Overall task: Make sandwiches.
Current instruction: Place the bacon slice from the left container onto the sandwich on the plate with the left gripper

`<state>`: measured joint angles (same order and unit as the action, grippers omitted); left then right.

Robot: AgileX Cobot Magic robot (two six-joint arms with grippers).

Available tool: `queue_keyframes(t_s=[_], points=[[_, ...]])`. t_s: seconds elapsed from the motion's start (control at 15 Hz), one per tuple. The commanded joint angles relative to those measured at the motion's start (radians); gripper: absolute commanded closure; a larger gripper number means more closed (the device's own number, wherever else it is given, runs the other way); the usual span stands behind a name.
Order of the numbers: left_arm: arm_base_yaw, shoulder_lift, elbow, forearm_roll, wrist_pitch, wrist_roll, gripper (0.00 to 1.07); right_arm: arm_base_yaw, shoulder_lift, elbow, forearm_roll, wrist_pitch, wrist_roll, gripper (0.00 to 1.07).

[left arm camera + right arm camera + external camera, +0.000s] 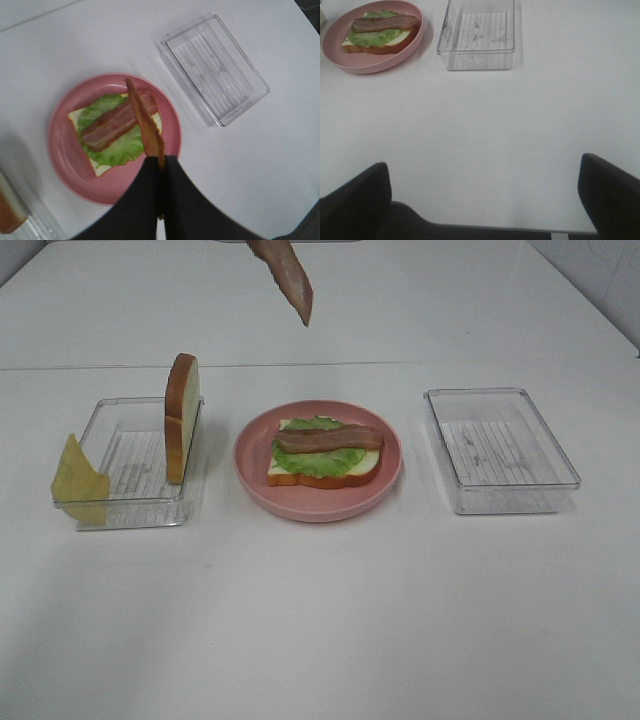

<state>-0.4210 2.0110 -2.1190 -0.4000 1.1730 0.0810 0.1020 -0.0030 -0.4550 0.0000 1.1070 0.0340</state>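
Jaws of the black left gripper (161,162) pinch a reddish-brown toy bacon strip (145,122) above the half-built bread-lettuce-bacon sandwich (115,150) on the round pink plate (57,145), while the right gripper (485,195) hangs wide open over the white table (520,125).

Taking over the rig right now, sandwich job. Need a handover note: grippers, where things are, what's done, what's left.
Left gripper: shut on the held bacon strip, in the air above the pink plate.
Right gripper: open, holding nothing, over bare table near the right tray.
On the plate: bottom bread slice, lettuce on it, plated bacon strip on top.
Left tray: upright bread slice on edge; cheese slice propped at the front-left corner.
Done: bread, lettuce, one bacon.
Left: lay the held bacon, then probably cheese and the top bread.
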Motion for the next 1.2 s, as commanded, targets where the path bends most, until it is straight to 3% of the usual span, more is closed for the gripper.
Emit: queue_keyframes(t_s=[0.07,0.6,1.07,1.2], points=[[-0.037,0.097,-0.004,-0.085,0.004,0.066,1.07,0.002,-0.033,0.004,0.0,-0.007,-0.007,0.11],[-0.039,0.299,-0.004,-0.347,0.009,0.156,1.07,0.002,-0.033,0.004,0.0,-0.007,-0.007,0.11],[-0.029,0.373,-0.005,-0.343,0.001,0.2,1.07,0.002,-0.033,0.004,0.0,-0.007,-0.007,0.11],[-0.018,0.397,-0.04,-0.297,-0.006,0.194,1.07,0.002,-0.033,0.004,0.0,-0.007,-0.007,0.11]])
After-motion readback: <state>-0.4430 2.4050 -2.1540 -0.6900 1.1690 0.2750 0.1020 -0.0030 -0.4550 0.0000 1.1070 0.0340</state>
